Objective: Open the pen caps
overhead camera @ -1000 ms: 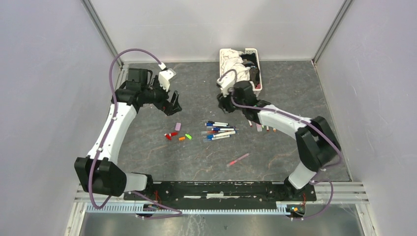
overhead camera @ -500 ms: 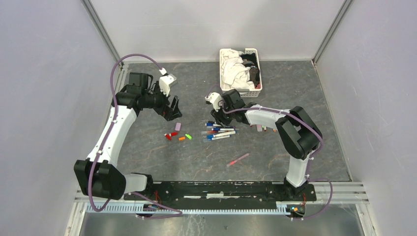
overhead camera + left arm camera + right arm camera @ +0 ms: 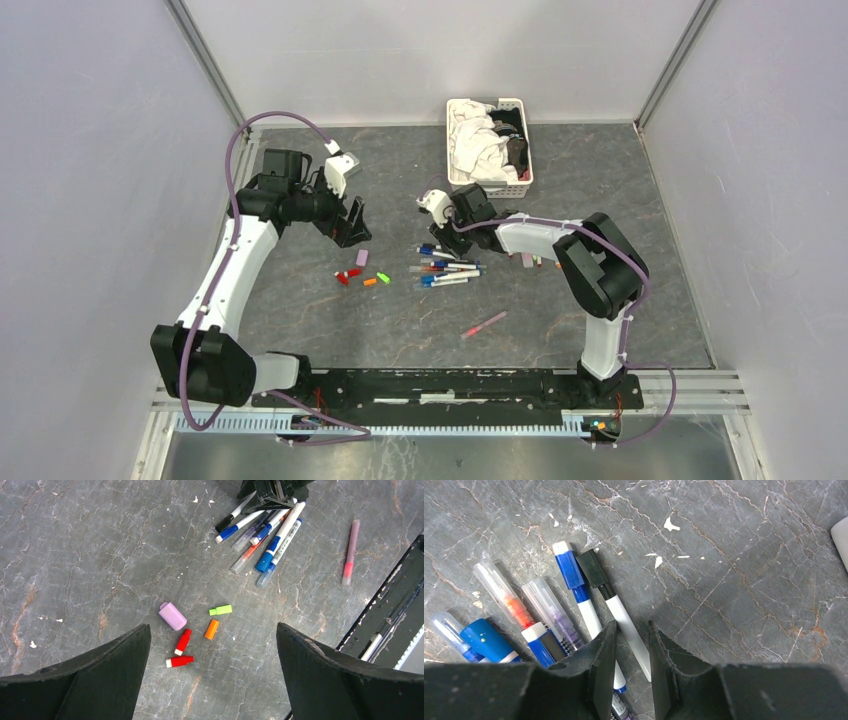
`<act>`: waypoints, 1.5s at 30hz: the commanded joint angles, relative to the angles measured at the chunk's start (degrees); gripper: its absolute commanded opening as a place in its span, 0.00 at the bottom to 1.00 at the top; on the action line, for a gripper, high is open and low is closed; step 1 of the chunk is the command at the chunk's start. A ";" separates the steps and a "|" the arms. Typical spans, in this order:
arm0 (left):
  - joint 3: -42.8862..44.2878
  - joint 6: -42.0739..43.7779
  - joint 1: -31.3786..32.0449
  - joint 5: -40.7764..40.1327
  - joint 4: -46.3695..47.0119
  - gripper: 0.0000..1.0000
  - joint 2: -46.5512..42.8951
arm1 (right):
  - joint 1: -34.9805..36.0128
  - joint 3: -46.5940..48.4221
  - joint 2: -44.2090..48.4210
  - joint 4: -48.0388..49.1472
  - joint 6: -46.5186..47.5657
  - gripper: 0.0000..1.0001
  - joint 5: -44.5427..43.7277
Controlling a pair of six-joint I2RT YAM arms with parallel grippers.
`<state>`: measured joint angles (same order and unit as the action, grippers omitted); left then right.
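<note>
**Pens and caps on the table, as listed from my remote station**

1. Black-capped pen (image 3: 626, 625): white barrel with its black cap (image 3: 591, 567) on, lying flat at the far edge of the pen pile. The right gripper (image 3: 630, 632) is down over it. Its jaws are drawn narrow with the barrel running between them, and I cannot tell whether they are pressing on it.

2. Pen pile (image 3: 265, 535): barrels fanned side by side and touching, near the middle of the table (image 3: 620, 200). A blue cap (image 3: 569, 569) sits just beside the black one. Next come two clear caps, one over an orange tip (image 3: 499, 585) and one over a purple tip (image 3: 546, 605). One barrel carries dark print that is too small for me to read.

3. Pink pen (image 3: 349, 551): alone, well apart from the pile, towards the near edge.

4. Loose caps, grouped left of the pile: lilac cap (image 3: 172, 616), green cap (image 3: 220, 610), orange cap (image 3: 212, 629) and two red caps (image 3: 183, 641), each with a white end. The left gripper (image 3: 212, 626) hovers above them with its fingers spread wide, holding nothing.

5. More pens (image 3: 527, 259): partly hidden under the right forearm.

6. White basket (image 3: 528, 160): at the far edge, holding white and dark cloths.
</note>
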<state>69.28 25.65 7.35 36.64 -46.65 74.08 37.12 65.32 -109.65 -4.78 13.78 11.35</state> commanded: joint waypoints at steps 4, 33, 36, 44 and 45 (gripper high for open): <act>0.14 1.54 -0.24 2.83 -0.19 1.00 -0.95 | -0.38 -2.08 -0.28 2.59 -2.04 0.12 -1.30; -2.45 8.55 2.57 18.88 -1.69 1.00 3.94 | 1.76 -4.92 20.80 9.09 -12.43 0.00 32.43; -2.33 9.08 3.75 20.42 -0.95 0.99 5.27 | 2.99 -1.94 19.51 6.18 -11.64 0.00 34.36; -0.22 15.64 6.20 21.46 -6.88 0.82 7.96 | 4.50 2.48 16.80 2.03 -10.83 0.00 36.45; -0.12 16.01 6.30 21.57 -7.25 0.81 8.07 | 4.53 2.62 16.70 2.19 -11.01 0.00 36.58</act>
<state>66.76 35.90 12.95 54.76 -50.37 81.25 41.36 65.08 -92.16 -1.93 2.83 45.39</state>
